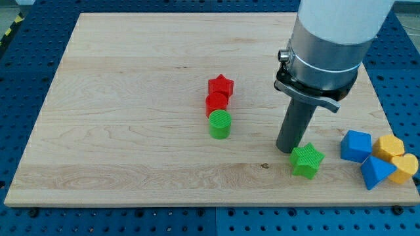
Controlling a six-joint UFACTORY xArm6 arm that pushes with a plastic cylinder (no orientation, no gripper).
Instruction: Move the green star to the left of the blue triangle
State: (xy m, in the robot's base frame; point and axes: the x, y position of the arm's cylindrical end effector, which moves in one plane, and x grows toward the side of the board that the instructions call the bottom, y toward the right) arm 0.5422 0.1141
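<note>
Just right of my tip (pixel 287 150) sat the green star (pixel 307 160), touching; no fingers showed. An off-centre push risked spinning it past the blue triangle (pixel 375 173).

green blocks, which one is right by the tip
The green star, at the view's lower right: my tip sits against its upper-left edge. The green cylinder stands apart, toward the view's left, below the red blocks.

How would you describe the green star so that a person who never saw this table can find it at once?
Start at the wooden board and follow the dark rod down to my tip, in the lower right part of the view. The green star lies right beside it, toward the view's bottom right. It is pointed and ridged, unlike the round green cylinder near the board's middle.
</note>
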